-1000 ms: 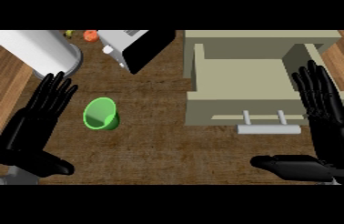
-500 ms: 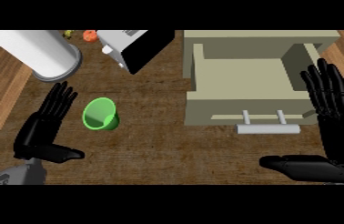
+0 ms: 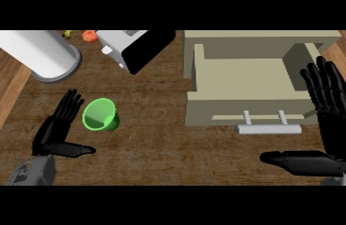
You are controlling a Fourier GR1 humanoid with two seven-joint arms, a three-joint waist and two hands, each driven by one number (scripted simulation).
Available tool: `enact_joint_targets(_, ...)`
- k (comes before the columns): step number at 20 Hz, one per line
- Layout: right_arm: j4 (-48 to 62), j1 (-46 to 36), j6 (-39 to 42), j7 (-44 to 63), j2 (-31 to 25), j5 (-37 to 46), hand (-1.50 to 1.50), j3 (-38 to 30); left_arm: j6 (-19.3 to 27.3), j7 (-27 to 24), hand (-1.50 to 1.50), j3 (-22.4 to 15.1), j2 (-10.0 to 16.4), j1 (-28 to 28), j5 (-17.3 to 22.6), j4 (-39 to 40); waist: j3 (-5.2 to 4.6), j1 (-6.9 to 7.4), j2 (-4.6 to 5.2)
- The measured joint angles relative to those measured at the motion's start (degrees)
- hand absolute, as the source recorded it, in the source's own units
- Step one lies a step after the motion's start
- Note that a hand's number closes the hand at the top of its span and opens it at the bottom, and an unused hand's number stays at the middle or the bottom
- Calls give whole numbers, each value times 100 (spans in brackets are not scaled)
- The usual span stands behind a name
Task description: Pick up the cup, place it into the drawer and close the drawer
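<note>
Though my left hand [image 3: 55, 133] hangs spread just left of the cup [image 3: 100, 115], I've grasped nothing; drawer [image 3: 250, 110] open, right hand [image 3: 332, 128] spread too.

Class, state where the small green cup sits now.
Head view, left side: the green cup sits on the brown counter beside the black left hand, left of the open beige drawer.

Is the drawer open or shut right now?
Open. The drawer is pulled out, so its bare inside shows from above, with its handle in front. The green cup is not in it.
</note>
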Motion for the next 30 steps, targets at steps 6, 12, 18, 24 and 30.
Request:
enact_joint_targets(6,79,60,86,-153,38,40,-150,27,20,-1111,-150,146,200,-641,-298,1800,-3,-28,10)
enact_joint_targets(12,-2,45,71,-91,112,87,-150,110,177,-1652,-150,232,321,-1113,-449,2919,-11,-68,27)
enact_joint_targets(18,-60,76,176,-83,69,-8,-150,65,358,-2007,-150,226,327,-1308,-583,3412,-15,-110,43)
enact_joint_targets(24,-13,-105,170,7,71,-15,-150,74,420,-2152,-150,208,304,-1515,-671,3673,-22,-140,63)
enact_joint_targets(30,38,-136,131,4,133,86,-150,158,433,-2278,-150,192,223,-1590,-717,3779,-22,-145,68)
